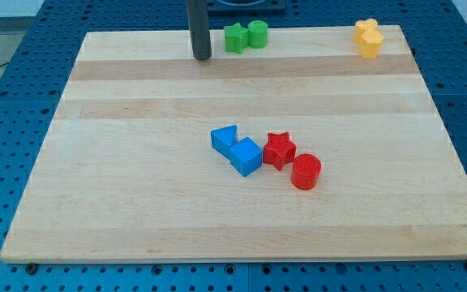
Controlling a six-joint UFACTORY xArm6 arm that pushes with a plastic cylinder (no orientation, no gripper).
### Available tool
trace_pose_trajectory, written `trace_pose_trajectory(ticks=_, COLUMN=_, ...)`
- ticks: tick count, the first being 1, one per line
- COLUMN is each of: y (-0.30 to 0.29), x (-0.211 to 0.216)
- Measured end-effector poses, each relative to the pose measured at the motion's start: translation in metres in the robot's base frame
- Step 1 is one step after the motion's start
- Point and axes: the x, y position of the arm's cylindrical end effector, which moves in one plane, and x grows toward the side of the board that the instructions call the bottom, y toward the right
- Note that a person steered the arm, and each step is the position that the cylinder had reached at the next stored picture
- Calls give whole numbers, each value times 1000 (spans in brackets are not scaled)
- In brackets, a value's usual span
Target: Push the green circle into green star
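Note:
The green circle (258,34) stands at the view's top, near the board's far edge, touching the right side of the green star (235,38). My tip (202,57) is the lower end of a dark rod, on the board just left of the green star, a short gap away from it.
The wooden board (136,162) lies on a blue perforated table. Two yellow blocks (368,38) sit together at the top right. In the middle are a blue triangle (224,139), a blue cube (246,156), a red star (279,150) and a red circle (306,172).

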Motion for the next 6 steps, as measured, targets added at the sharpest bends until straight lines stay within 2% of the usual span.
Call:
trace_pose_trajectory(ticks=2, y=-7, x=33)
trace_pose_trajectory(ticks=3, y=44, x=45)
trace_pose_trajectory(ticks=4, y=155, x=31)
trace_pose_trajectory(ticks=5, y=247, x=-21)
trace_pose_trajectory(ticks=6, y=245, x=-75)
